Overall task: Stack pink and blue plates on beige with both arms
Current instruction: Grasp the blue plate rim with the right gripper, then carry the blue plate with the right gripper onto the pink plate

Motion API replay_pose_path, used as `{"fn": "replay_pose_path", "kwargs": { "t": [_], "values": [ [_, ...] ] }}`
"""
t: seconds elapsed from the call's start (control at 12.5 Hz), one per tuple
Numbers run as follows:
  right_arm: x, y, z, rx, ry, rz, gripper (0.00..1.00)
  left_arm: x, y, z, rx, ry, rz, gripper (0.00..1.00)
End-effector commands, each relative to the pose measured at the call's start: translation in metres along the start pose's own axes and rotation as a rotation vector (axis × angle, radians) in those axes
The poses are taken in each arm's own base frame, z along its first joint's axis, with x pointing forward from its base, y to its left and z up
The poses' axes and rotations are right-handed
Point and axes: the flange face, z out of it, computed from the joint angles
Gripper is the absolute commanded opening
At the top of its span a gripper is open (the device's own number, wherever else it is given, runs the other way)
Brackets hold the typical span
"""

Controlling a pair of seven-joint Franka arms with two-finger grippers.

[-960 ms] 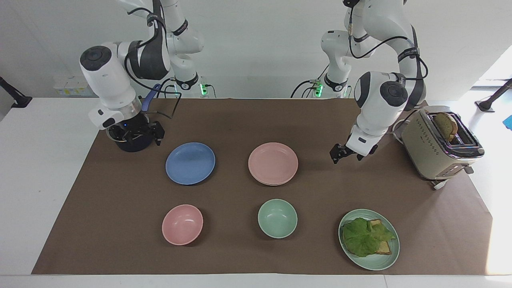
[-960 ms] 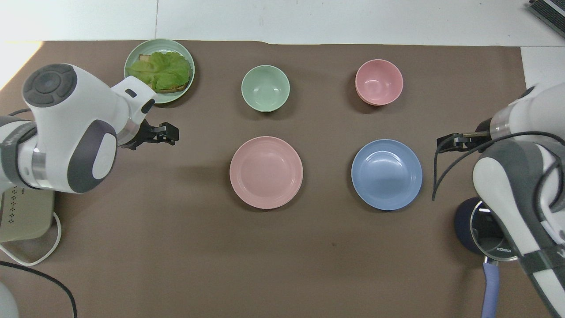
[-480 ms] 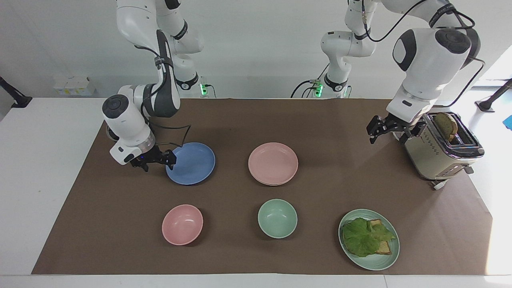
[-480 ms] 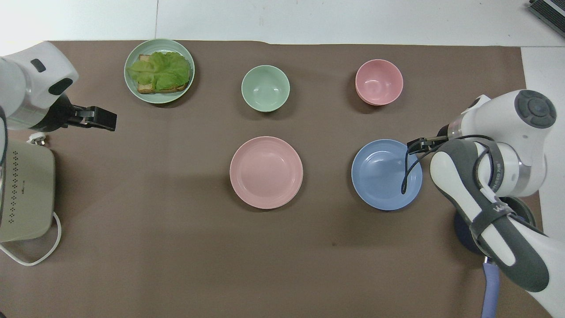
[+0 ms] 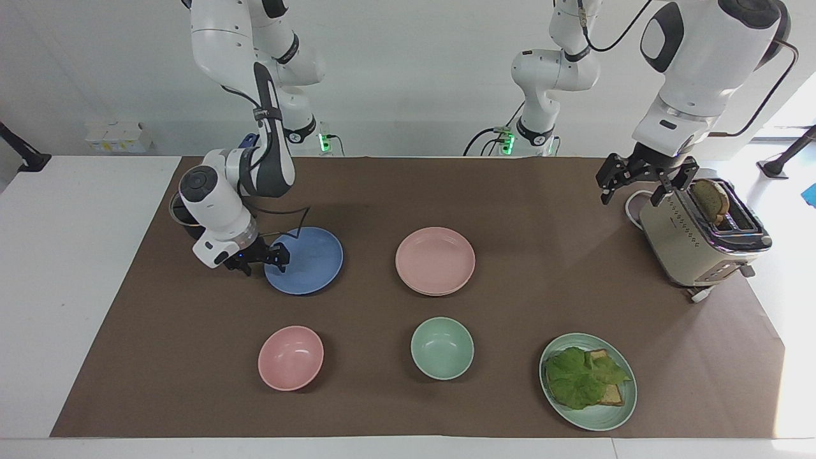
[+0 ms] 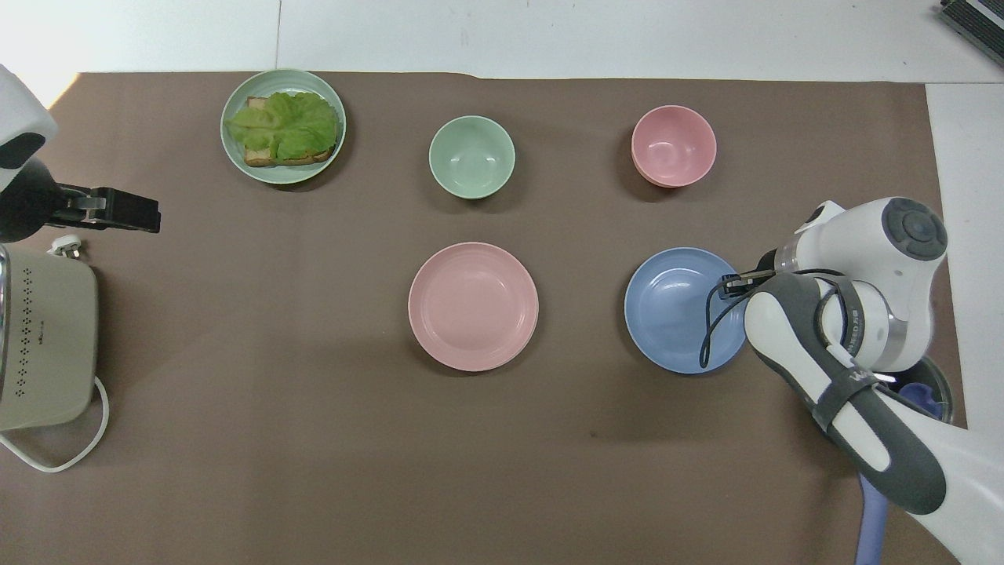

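Low over the tabletop (image 5: pixel 510 191), the right gripper (image 5: pixel 268 257) meets the blue plate (image 5: pixel 309 261) at its rim toward the right arm's end; whether its fingers grip it is unclear. Beside it lies the pink plate (image 5: pixel 435 261). Above the toaster (image 5: pixel 698 239), the left gripper (image 5: pixel 644 182) hangs spread wide, holding nothing.

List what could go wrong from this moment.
1. The right hand sits at the blue plate's rim; a thin edge grip may slip when lifted.
2. The pink plate rests on the table, and a careless drop could shift it.
3. The left hand hangs open over the toaster.
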Motion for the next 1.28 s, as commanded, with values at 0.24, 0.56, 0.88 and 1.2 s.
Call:
{"fn": "replay_pose_path", "kwargs": {
  "t": [0.24, 0.56, 0.88, 1.2],
  "values": [
    [-0.006, -0.006, -0.018, 0.059, -0.013, -0.002, 0.00, -0.004, -0.021, 0.000, 0.013, -0.015, -0.028, 1.00],
    [-0.004, -0.009, -0.046, 0.071, -0.018, -0.003, 0.00, -0.004, -0.019, -0.001, 0.013, -0.014, -0.025, 1.00],
    [-0.004, -0.036, -0.096, 0.117, 0.024, -0.012, 0.00, -0.004, -0.021, 0.000, 0.013, -0.015, -0.028, 1.00],
    [0.019, -0.126, -0.113, 0.165, 0.110, 0.055, 0.00, -0.004, -0.021, -0.001, 0.013, -0.014, -0.028, 1.00]
  ]
}}
